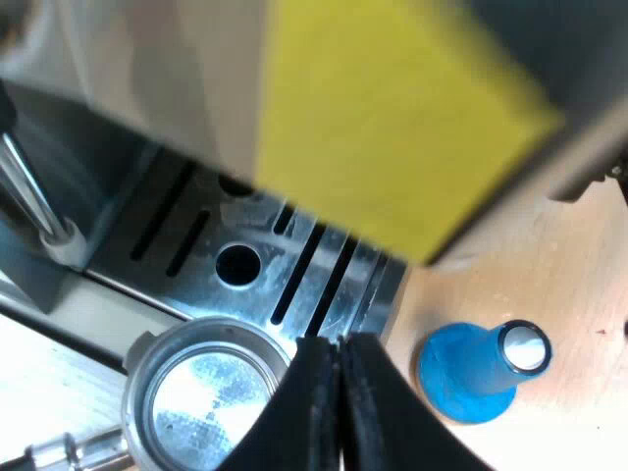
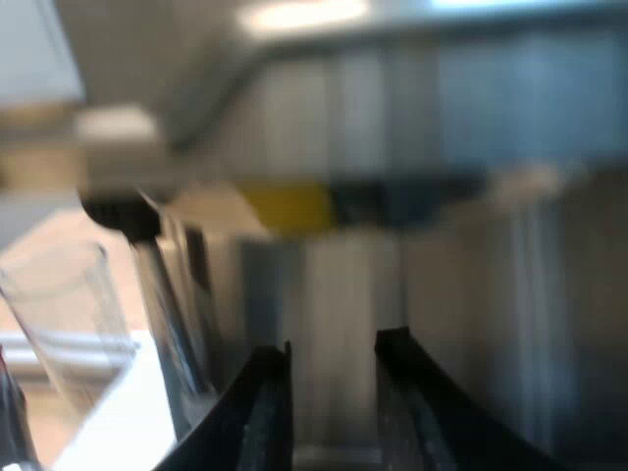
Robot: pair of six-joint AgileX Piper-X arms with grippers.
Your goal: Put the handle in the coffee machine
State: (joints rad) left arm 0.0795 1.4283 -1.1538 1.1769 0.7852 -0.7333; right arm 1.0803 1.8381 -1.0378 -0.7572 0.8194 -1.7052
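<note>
The left jaws are clenched, their black fingers (image 1: 312, 402) pressed together on nothing, at the edge of the espresso machine's (image 1: 147, 98) slotted drip tray (image 1: 265, 265). The metal holder (image 1: 201, 392) is loose by that same tray edge, basket open upward, not locked into the machine's front. A blue tamper (image 1: 476, 373) stands on the tabletop (image 1: 559, 285) near the machine's corner. The right jaws are released, fingers (image 2: 260, 412) apart, facing the machine's front, where a measuring glass (image 2: 59, 314) stands near the machine's steam wand (image 2: 162, 304).
</note>
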